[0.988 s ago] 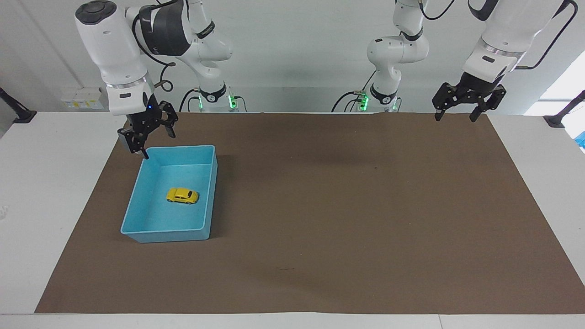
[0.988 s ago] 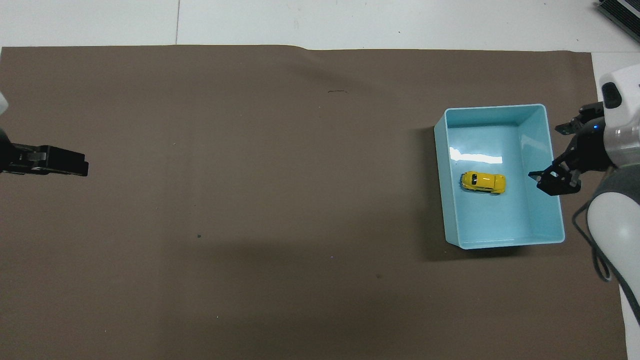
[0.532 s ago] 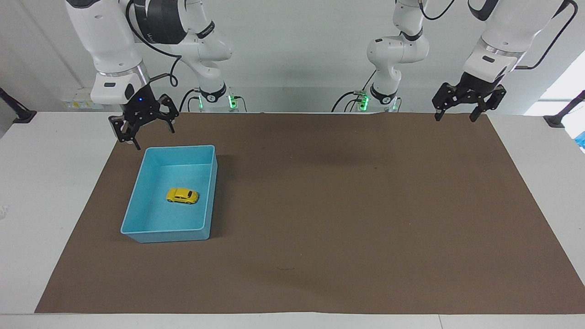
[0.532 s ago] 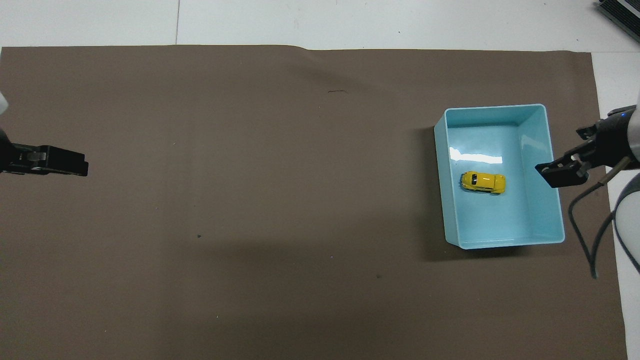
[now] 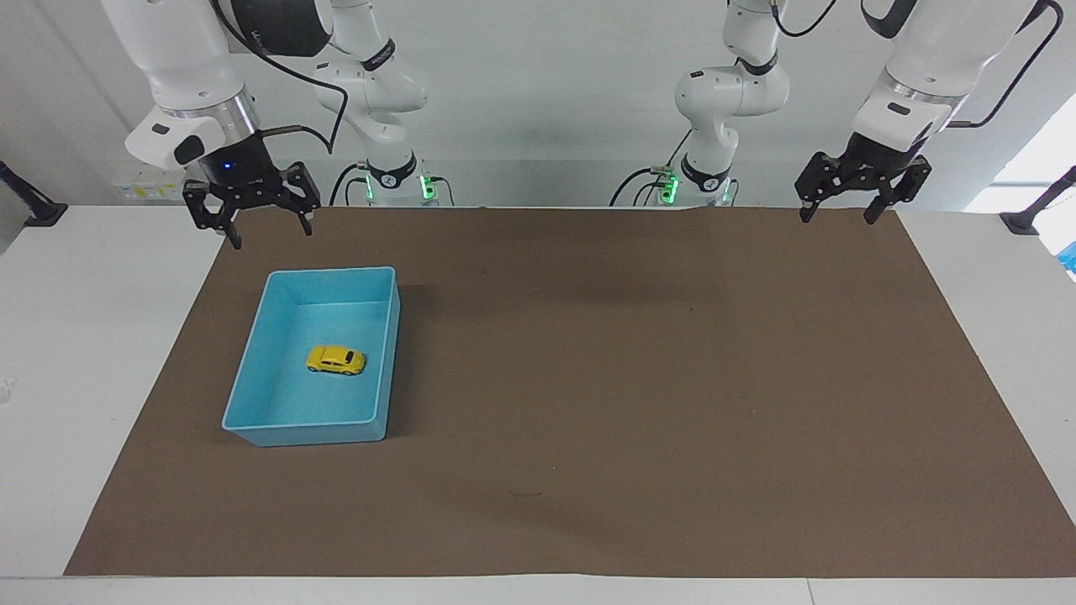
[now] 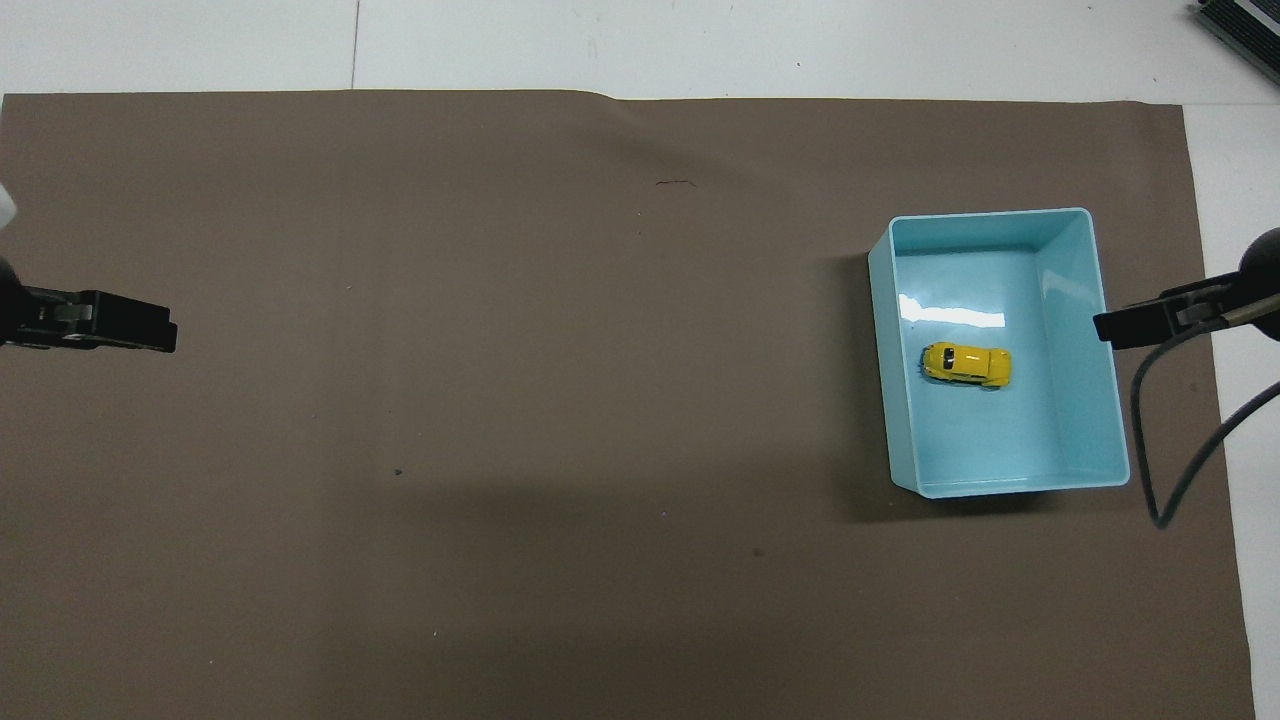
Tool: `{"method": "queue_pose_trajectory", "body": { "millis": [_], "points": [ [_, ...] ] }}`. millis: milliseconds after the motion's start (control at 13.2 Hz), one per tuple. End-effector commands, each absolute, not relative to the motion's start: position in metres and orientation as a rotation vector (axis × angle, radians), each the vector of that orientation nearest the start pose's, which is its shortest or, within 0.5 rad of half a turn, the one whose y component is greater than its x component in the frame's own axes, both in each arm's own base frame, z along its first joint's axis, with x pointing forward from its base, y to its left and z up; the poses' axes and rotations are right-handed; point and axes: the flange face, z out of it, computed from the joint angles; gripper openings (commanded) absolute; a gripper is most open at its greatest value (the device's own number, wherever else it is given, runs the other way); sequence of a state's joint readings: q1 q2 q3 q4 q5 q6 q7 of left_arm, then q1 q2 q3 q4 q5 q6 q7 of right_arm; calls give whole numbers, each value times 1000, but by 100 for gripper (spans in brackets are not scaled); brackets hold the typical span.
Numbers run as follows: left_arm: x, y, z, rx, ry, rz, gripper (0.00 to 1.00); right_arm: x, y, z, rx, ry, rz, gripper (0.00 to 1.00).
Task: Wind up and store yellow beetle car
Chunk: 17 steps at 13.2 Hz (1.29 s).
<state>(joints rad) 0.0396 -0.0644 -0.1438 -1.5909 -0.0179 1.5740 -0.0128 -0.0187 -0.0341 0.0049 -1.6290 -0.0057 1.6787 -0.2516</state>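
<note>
The yellow beetle car (image 5: 335,360) is seen lying crosswise in the blue bin (image 5: 252,366), seemingly stored, nearer the right gripper (image 5: 249,227), both grippers' fingers spread wide and empty, left gripper (image 5: 839,208) waiting.

Glossy plastic bin (image 6: 1082,300); glossy car (image 6: 966,364); matt brown mat (image 6: 500,400).

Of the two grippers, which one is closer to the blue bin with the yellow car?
The right gripper, raised beside the blue bin; the left gripper waits at the table's other end.
</note>
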Motion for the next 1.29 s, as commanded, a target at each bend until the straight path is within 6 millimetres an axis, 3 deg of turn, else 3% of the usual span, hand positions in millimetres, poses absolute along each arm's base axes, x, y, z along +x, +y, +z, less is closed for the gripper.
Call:
{"method": "queue_pose_trajectory", "body": {
  "millis": [0, 304, 532, 836, 1217],
  "points": [
    [526, -58, 654, -3158, 144, -65, 100, 552, -13, 629, -3121, -220, -108, 100],
    [527, -58, 654, -3158, 142, -65, 100, 551, -17, 644, -3124, -126, -143, 100],
    [526, -58, 654, -3158, 144, -65, 100, 548, -8, 643, -3107, -47, -107, 100],
    [526, -58, 654, -3158, 144, -65, 100, 549, -11, 644, -3027, -12, -117, 100],
    [526, -58, 654, -3158, 144, -65, 100, 547, -25, 643, -3059, 12, -89, 100]
  ]
}}
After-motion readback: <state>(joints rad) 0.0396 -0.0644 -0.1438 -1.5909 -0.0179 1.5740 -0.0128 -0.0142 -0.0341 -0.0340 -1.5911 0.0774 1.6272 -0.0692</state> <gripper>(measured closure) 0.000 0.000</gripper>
